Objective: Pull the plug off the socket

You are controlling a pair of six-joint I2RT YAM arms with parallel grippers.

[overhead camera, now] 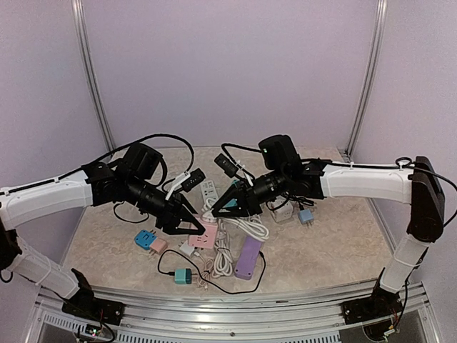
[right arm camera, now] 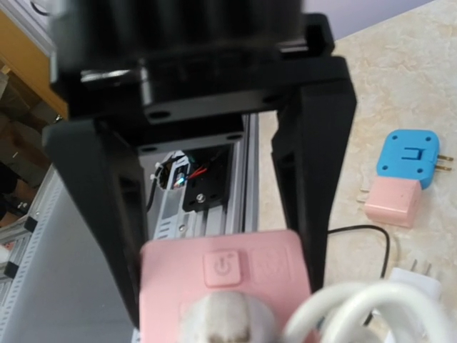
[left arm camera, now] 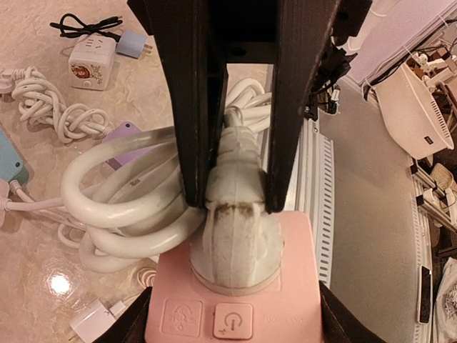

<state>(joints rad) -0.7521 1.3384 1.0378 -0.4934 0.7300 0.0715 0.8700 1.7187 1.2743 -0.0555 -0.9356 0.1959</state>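
The white plug [left arm camera: 235, 236] sits seated in the pink socket [left arm camera: 285, 300], its thick white cord [left arm camera: 121, 193] coiled to the left. My right gripper [left arm camera: 235, 204] is shut on the plug's neck, one finger on each side. In the right wrist view the socket [right arm camera: 235, 286] lies between my left gripper's [right arm camera: 225, 304] black fingers, which press on its two sides by the power button. The plug [right arm camera: 221, 321] shows blurred at the bottom edge. From above, both grippers meet at the table's middle, the left gripper [overhead camera: 200, 226] right over the socket [overhead camera: 206, 239] and the right gripper [overhead camera: 216, 211] just beside it.
A blue adapter [right arm camera: 408, 156] and a pink adapter [right arm camera: 391, 201] lie left of the socket. A purple power strip [overhead camera: 248, 257], a teal charger [overhead camera: 183, 276] on a black cable, a white cube socket [left arm camera: 91, 62] and a white strip [overhead camera: 211, 189] lie around. The metal front rail [overhead camera: 228, 300] is close.
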